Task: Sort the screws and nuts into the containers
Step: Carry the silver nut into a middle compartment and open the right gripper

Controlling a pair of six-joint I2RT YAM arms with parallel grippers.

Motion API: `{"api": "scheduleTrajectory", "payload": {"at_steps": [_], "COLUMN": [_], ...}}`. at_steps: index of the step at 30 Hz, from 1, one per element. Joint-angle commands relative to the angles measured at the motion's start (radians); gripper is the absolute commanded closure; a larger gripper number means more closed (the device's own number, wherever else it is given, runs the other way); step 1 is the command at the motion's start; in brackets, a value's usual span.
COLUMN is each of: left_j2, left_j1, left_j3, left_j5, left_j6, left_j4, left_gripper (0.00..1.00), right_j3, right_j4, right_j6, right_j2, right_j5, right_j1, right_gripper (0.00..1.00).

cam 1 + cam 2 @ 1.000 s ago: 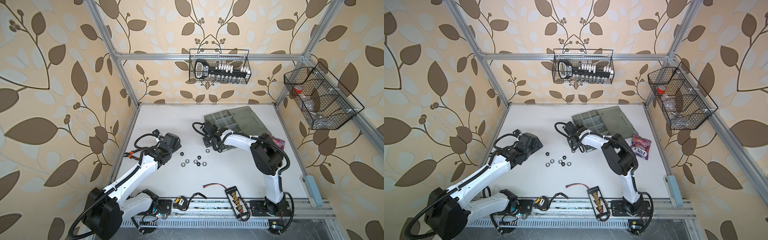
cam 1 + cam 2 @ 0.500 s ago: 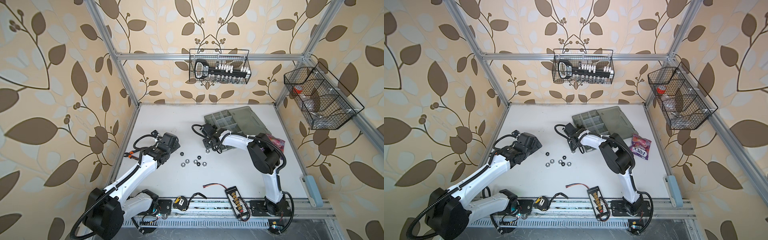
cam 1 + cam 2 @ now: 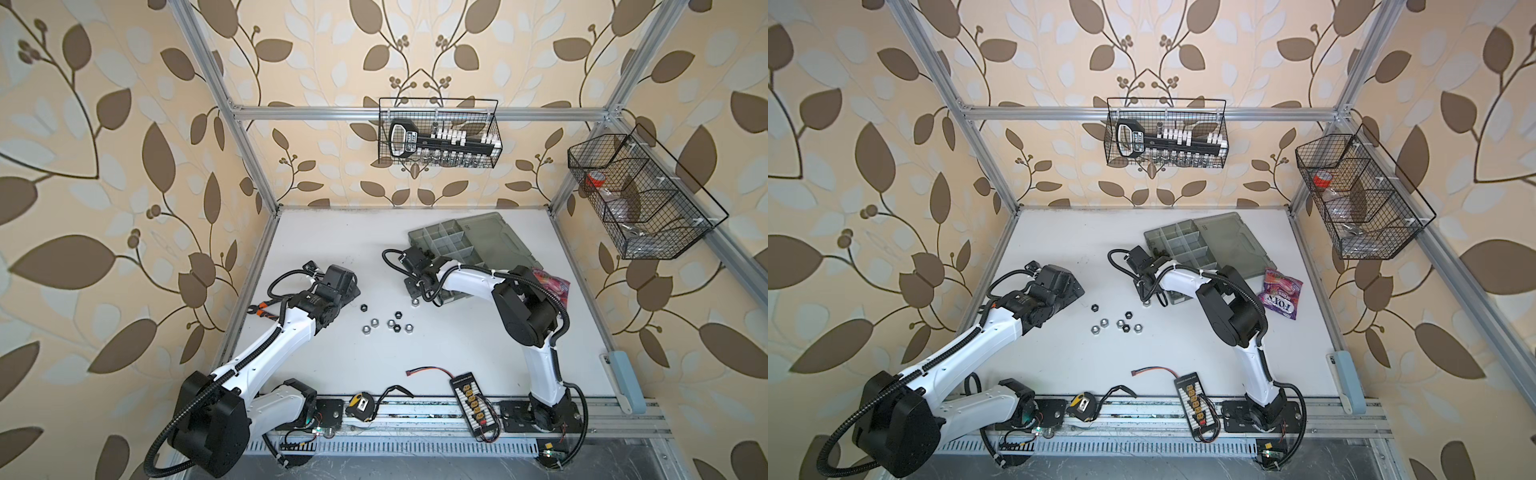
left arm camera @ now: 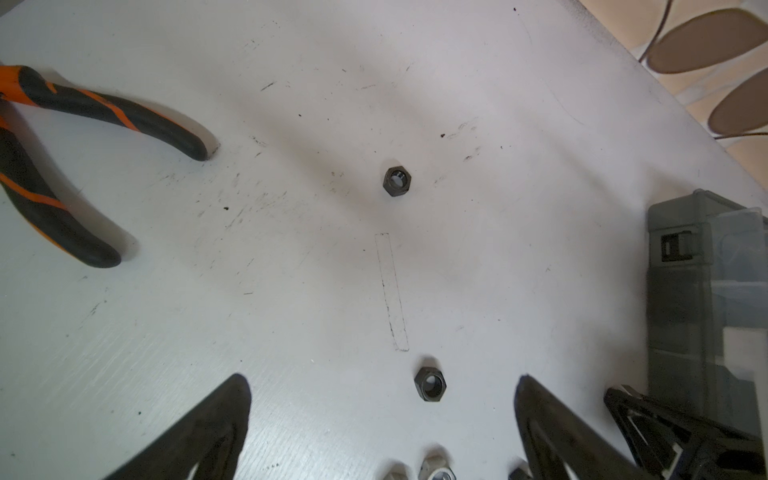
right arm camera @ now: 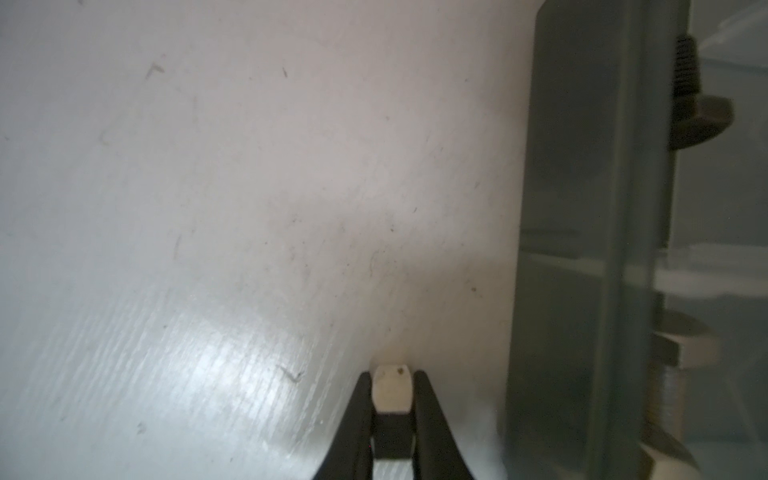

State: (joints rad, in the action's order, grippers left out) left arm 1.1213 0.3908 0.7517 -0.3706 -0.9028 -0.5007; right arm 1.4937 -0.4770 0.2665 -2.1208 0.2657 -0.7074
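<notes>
- Left of centre in both top views, the left gripper (image 4: 381,377) hangs low over the table (image 4: 291,291), spread wide with nothing in it. In the left wrist view the frame edge cuts off its fingers partway.
- A black nut (image 4: 430,384) lies flat between those fingers and touches neither of them.
- A second black nut (image 4: 397,181) lies farther out. Only the handles of the pliers (image 4: 124,112) show, and the head is cut off.
- In the middle of both top views, the loose nuts (image 3: 386,322) are scattered between the arms. Some are silver and some black, and most lie apart from each other.
- Right of them, the right gripper (image 5: 392,399) is clamped tight on a silver nut (image 5: 392,388), just beside the case wall. Whether the nut is clear of the table cannot be told. In the top views the wrist hides the fingertips.
- The case (image 3: 457,245) sits upper right of centre with its lid laid open. The right arm hides its nearest compartments.
- Two blurred screws (image 5: 698,104), one black and one silver, show through the case's cloudy wall. Which compartment each is in cannot be told.
- A candy bag (image 3: 1280,293) lies right of the case.
</notes>
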Motion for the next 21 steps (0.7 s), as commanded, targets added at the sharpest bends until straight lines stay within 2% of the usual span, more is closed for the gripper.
{"api": "scheduleTrajectory", "payload": {"at_steps": [1,5,16,21], "left_j2": [0.005,0.008,0.006,0.009], "left_j1": [-0.009,-0.01,-0.012,-0.013], "left_j3": [0.012,0.018,0.021,0.023], "left_j5": [-0.011,-0.013,-0.015,-0.011], "left_j6": [-0.008,-0.013,-0.013,-0.013], "left_j4": [-0.007,-0.019,-0.027,-0.024], "left_gripper": [0.01,0.01,0.01,0.01], "right_j3": [0.024,0.028,0.017,-0.035], "right_j4": [-0.026,-0.026,-0.015,-0.005], "right_j6": [-0.004,-0.011,-0.019,-0.003], "right_j2": [-0.026,0.012,0.212,0.303], "right_j5": [-0.002,-0.009,0.004,-0.009], "right_j1": [-0.004,-0.004,0.011,0.081], "right_gripper": [0.92,1.0,1.0,1.0]}}
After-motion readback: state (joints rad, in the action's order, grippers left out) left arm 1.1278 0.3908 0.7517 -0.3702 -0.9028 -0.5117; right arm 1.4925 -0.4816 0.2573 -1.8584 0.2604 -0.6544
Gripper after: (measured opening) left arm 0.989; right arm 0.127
